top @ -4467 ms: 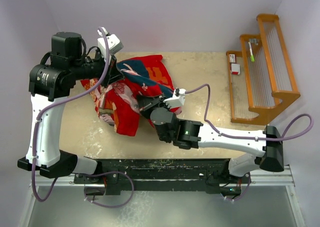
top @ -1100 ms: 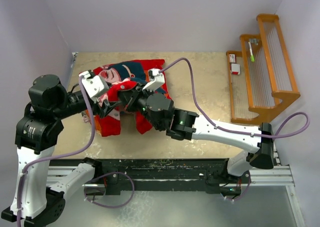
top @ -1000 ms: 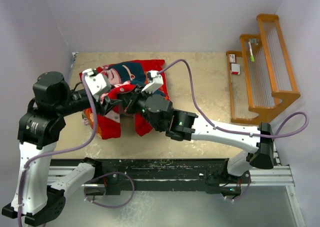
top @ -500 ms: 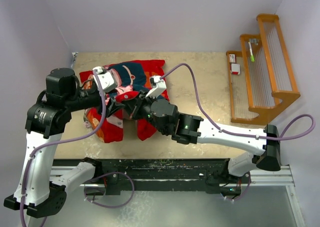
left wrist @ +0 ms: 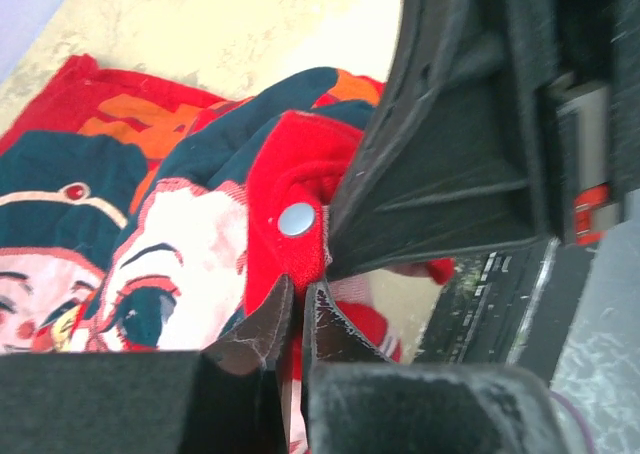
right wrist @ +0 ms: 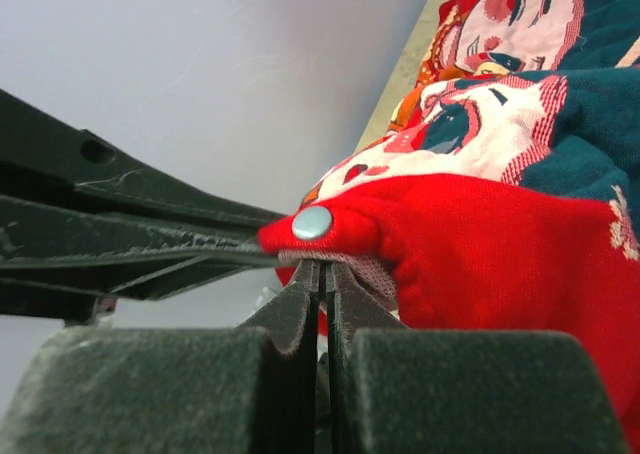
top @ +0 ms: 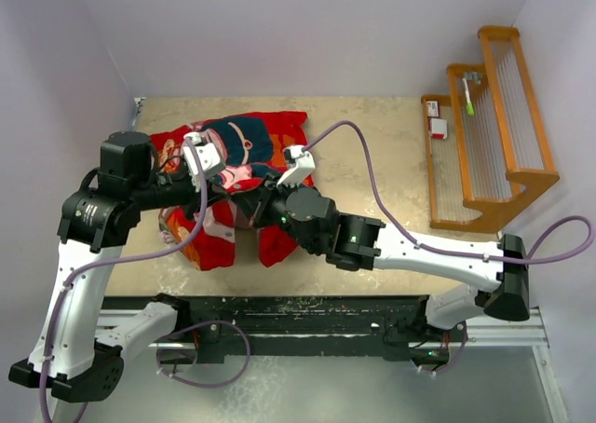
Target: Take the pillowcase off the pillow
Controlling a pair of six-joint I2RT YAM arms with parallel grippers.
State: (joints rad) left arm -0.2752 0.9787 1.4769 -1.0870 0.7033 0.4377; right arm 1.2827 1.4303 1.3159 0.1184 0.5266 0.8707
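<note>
The red-orange pillowcase (top: 244, 148) with cartoon faces lies bunched at the table's left middle. The pillow is hidden inside it. My left gripper (top: 229, 194) and right gripper (top: 246, 205) meet tip to tip over the middle of the bundle. In the left wrist view the left gripper (left wrist: 298, 296) is shut on the red hem just below a silver snap button (left wrist: 297, 218). In the right wrist view the right gripper (right wrist: 322, 270) is shut on the pinkish-mauve inner hem under the same snap (right wrist: 312, 223). The pillowcase also fills the right part of that view (right wrist: 500, 244).
A wooden rack (top: 494, 125) with small items stands along the table's right side. Walls close in the table at the back and left. The beige tabletop (top: 372, 143) lies between the bundle and the rack.
Both grippers have moved toward the near edge while pinching the hem. The bunched pillowcase stayed in about the same place. The left arm's shoulder swung inward.
</note>
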